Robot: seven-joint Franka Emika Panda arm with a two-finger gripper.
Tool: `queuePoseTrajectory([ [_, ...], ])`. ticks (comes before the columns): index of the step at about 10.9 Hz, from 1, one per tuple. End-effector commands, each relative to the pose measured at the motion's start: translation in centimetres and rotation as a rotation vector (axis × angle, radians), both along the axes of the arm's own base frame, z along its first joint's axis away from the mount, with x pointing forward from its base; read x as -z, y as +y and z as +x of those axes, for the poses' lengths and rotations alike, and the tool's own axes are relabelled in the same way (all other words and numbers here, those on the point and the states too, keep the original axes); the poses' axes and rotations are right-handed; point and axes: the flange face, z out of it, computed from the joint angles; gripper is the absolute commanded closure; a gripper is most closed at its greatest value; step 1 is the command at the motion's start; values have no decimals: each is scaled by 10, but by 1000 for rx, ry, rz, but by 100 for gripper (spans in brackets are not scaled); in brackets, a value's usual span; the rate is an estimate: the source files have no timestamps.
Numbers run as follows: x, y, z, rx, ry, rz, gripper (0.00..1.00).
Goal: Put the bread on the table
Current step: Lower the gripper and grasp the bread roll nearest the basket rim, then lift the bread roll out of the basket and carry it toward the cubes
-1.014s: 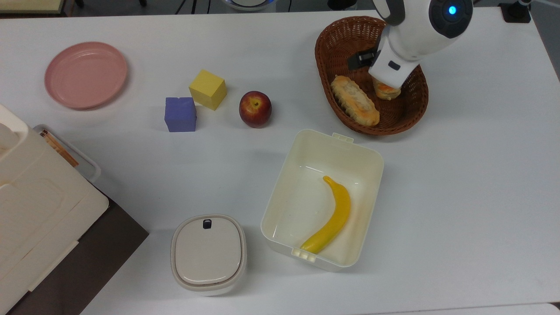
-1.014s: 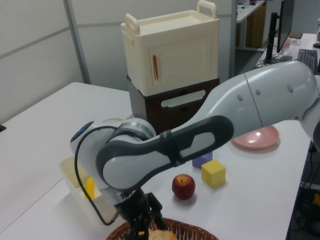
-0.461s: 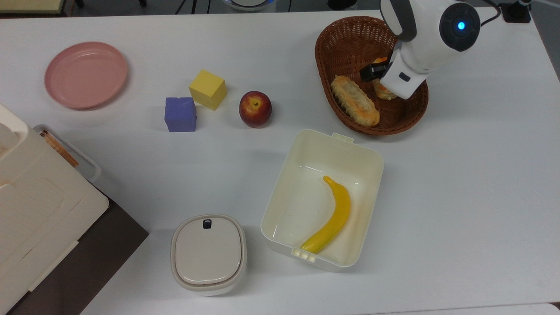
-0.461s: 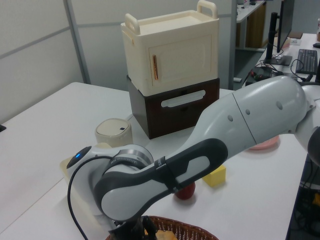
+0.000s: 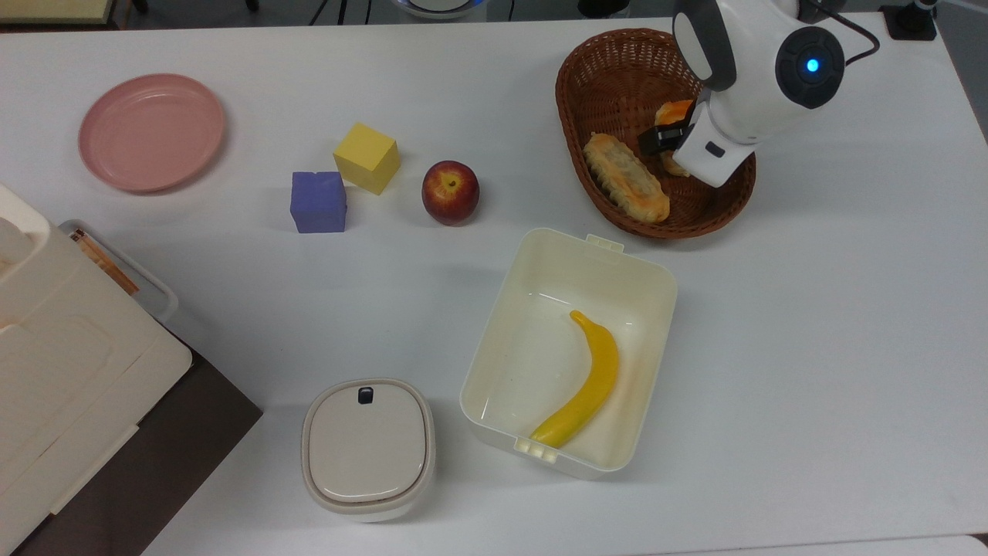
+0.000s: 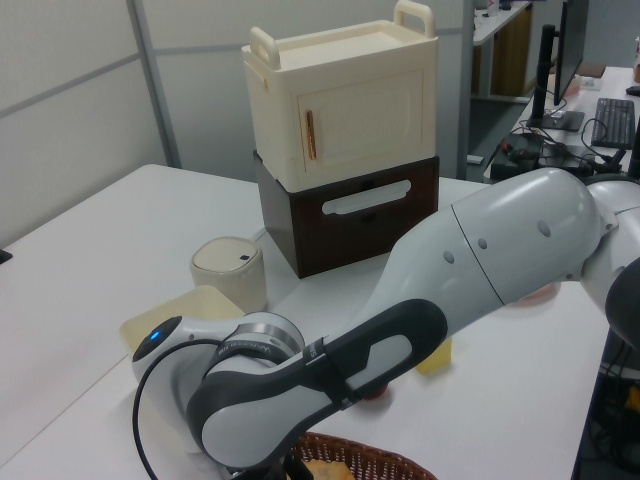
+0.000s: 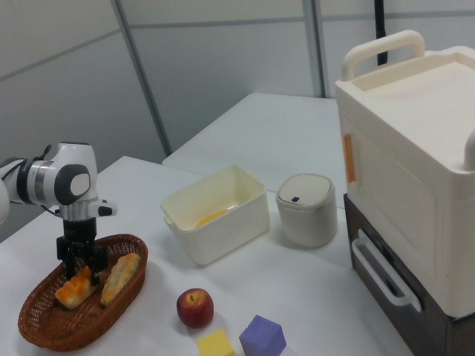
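The bread (image 5: 673, 113) is a short bun with an orange-glazed top, lying in the brown wicker basket (image 5: 573, 85) at the top view's upper right. In the right view the bread (image 7: 72, 291) lies tilted at the basket's (image 7: 44, 337) left side. My gripper (image 7: 80, 265) points down at a slant into the basket, open, with one dark finger on each side of the bread's raised end. From the top view, the white wrist covers the gripper (image 5: 670, 145) and the bread's nearer half. The white table (image 5: 810, 309) lies all around.
A longer pale-brown loaf (image 5: 625, 177) lies in the basket beside the bread. Below the basket stands an open cream box (image 5: 532, 255) with a banana (image 5: 590, 382). An apple (image 5: 450, 192), yellow cube (image 5: 367, 157), purple cube (image 5: 318, 201), pink plate (image 5: 151, 131) and lidded pot (image 5: 368, 448) lie further left.
The arm has sunk lower over the basket and its wrist has shifted mainly down in the top view, uncovering the bread's orange far end. The bread itself has stayed in place.
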Motion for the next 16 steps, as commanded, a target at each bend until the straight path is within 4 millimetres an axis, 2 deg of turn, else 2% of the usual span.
queuePoseTrajectory([
  [1,1,4,-10,-13,-33,-46,61],
  [2,-1,1,-9,-13,-35,-52,88],
  [3,-6,-2,-7,-6,-35,-50,100],
  [4,-12,-7,-6,-2,-26,-61,100],
  [5,-31,-12,-3,4,-36,-55,100],
  [8,-88,-59,15,61,-35,-46,100],
  [10,-131,-102,26,77,-47,-20,100],
  [12,-158,-161,37,74,-41,-29,100],
  [14,-170,-225,53,104,-67,-46,100],
  [16,-170,-280,64,153,-74,-78,100],
])
